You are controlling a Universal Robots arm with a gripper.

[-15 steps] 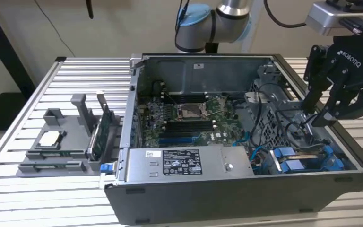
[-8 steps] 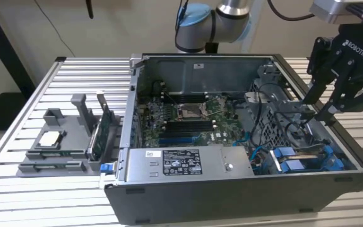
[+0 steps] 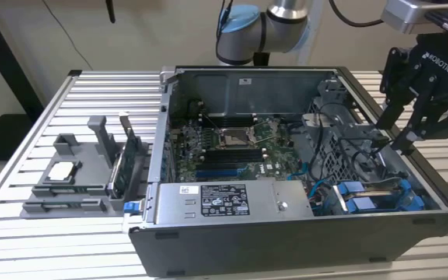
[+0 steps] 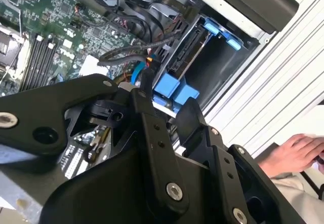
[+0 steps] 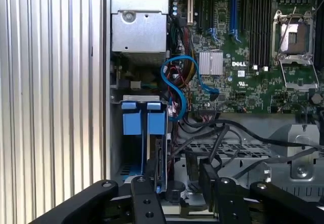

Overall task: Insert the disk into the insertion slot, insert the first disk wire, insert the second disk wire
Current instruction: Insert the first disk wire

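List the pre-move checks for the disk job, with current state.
1. Disk in the insertion slot: its blue carrier looks seated in the bay; ok.
2. Hand empty: open, nothing between its fingers; ok.
3. Hand over the drive-bay end of the case: ok.
4. Disk wires plugged: black cables lie beside the bay, connectors hidden; cannot tell.
5. Workspace free of people: a person is at the table edge; not ok.

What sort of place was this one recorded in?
Probably a robotics lab workbench: an open computer case sits on a slatted metal table, a robot arm reaches over it, and a grey parts holder stands beside it.
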